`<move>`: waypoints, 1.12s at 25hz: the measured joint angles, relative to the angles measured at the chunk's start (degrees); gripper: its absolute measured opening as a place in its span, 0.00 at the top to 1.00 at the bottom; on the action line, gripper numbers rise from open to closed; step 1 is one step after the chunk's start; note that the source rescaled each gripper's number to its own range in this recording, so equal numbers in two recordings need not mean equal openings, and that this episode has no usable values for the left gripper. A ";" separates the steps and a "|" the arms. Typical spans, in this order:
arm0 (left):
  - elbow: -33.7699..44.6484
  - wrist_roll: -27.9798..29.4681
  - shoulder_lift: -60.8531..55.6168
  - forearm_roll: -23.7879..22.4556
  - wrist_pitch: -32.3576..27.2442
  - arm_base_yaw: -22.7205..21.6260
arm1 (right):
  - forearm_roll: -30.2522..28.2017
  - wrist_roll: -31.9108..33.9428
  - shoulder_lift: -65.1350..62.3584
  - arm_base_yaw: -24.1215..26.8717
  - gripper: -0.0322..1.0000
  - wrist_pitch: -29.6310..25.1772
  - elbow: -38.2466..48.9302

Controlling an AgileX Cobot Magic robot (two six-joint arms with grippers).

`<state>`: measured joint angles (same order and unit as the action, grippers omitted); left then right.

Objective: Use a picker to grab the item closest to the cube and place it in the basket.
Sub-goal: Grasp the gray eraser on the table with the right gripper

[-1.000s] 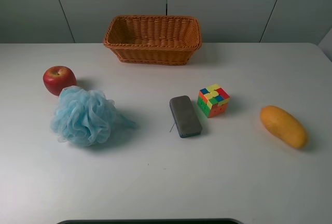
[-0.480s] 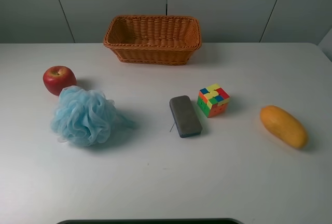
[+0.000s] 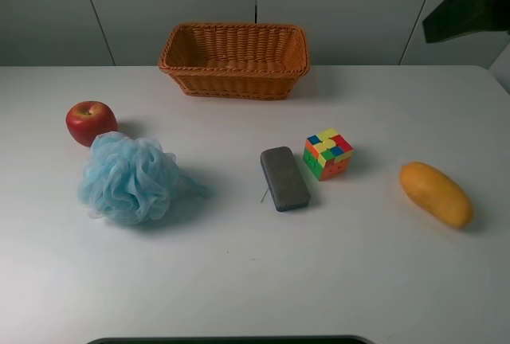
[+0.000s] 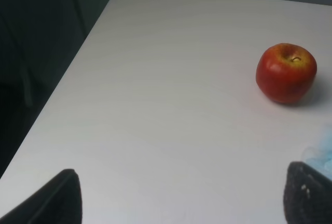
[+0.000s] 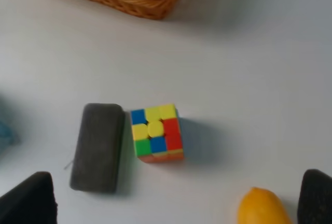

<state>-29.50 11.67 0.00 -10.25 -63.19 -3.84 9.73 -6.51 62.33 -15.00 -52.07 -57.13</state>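
A multicoloured cube (image 3: 327,154) sits on the white table, right of centre. A dark grey block (image 3: 284,177) lies just left of it, nearly touching; it is the nearest item. Both show in the right wrist view, cube (image 5: 155,132) and block (image 5: 97,147). A wicker basket (image 3: 231,81) stands empty at the back centre. My right gripper (image 5: 171,203) is open and empty, high above the cube and block. Part of my right arm (image 3: 470,1) shows dark at the top right. My left gripper (image 4: 181,203) is open and empty near the table's left edge.
A red apple (image 3: 91,122) and a blue bath pouf (image 3: 129,177) lie at the left. An orange mango (image 3: 435,193) lies at the right, well clear of the cube. The left table edge (image 4: 78,68) runs near my left gripper.
A dark part of my right arm has come into the exterior view at the top right. The objects on the table have not moved.
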 joint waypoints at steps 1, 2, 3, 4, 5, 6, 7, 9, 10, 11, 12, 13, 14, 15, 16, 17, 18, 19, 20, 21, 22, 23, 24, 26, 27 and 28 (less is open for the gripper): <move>0.00 0.00 0.00 0.00 0.00 0.00 | -0.06 1.05 2.42 -2.21 0.00 1.48 -0.09; 0.00 0.00 0.00 0.00 0.00 0.00 | -0.06 1.88 4.45 -4.31 0.00 2.53 -0.13; 0.00 0.00 0.00 0.00 0.00 0.00 | -0.06 2.95 6.89 -6.24 0.00 3.69 -0.22; 0.00 0.00 0.00 0.00 0.00 0.00 | -0.06 3.94 9.31 -7.75 0.00 4.61 -0.22; 0.00 0.00 0.00 0.00 0.00 0.00 | -0.06 4.89 11.25 -9.47 0.00 5.39 -0.22; 0.00 0.00 0.00 0.00 0.00 0.00 | -0.06 5.64 13.46 -11.11 0.00 6.11 -0.22; 0.00 0.00 0.00 0.00 0.00 0.00 | -0.06 6.51 15.49 -12.37 0.00 6.76 -0.22; 0.00 0.00 0.00 0.00 0.00 0.00 | 0.05 8.65 18.84 -15.10 0.00 7.72 -0.22; 0.00 0.00 0.00 0.00 0.00 0.00 | 0.05 10.12 20.54 -16.25 0.00 8.02 -0.22; 0.00 0.00 0.00 0.00 0.00 0.00 | 0.05 11.85 22.20 -17.09 0.00 8.10 -0.22; 0.00 0.00 0.00 0.00 0.00 0.00 | 0.05 13.62 23.79 -17.96 0.00 8.20 -0.22; 0.00 0.00 0.00 0.00 0.00 0.00 | 0.05 15.06 25.13 -18.67 0.00 8.20 -0.22; 0.00 0.00 0.00 0.00 0.00 0.00 | -0.06 16.40 26.69 -19.07 0.00 8.24 -0.22; 0.00 0.00 0.00 0.00 0.00 0.00 | -0.18 17.48 28.22 -19.58 0.00 8.34 -0.22; 0.00 0.00 0.00 0.00 0.00 0.00 | -0.18 18.17 29.47 -20.07 0.00 8.34 -0.22; 0.00 0.00 0.00 0.00 0.00 0.00 | -0.18 18.73 30.97 -20.61 0.00 8.46 -0.22; 0.00 0.00 0.00 0.00 0.00 0.00 | -0.18 19.16 32.44 -21.05 0.00 8.46 -0.22; 0.00 -0.10 0.00 0.00 0.00 0.00 | -0.03 19.56 33.86 -21.53 0.00 8.58 -0.22; 0.00 -0.10 0.00 0.00 0.00 0.00 | 0.09 19.98 35.07 -21.94 0.00 8.58 -0.22; 0.00 -0.10 0.00 0.00 0.00 0.00 | 0.22 20.18 36.52 -22.24 0.00 8.68 -0.22; 0.00 -0.10 0.00 0.00 0.00 0.00 | 0.45 20.35 37.96 -22.37 0.00 8.68 -0.22; 0.00 -0.21 0.00 0.00 0.00 0.00 | 0.54 20.47 39.15 -22.37 0.00 8.80 -0.22; 0.00 -0.21 0.00 0.00 0.00 0.00 | 0.54 20.62 40.51 -22.37 0.00 9.11 -0.22; 0.00 -0.21 0.00 0.00 0.00 0.00 | 0.69 20.62 42.73 -22.37 0.00 9.92 -0.22; 0.00 -0.21 0.00 0.00 0.00 0.00 | 0.82 20.62 43.38 -22.37 0.00 10.35 -0.22; 0.00 -0.33 0.00 0.00 0.00 0.00 | 1.10 20.62 43.87 -22.37 0.00 10.79 -0.22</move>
<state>-29.50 11.34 0.00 -10.25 -63.19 -3.84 10.83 14.11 106.20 -37.37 -41.27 -57.35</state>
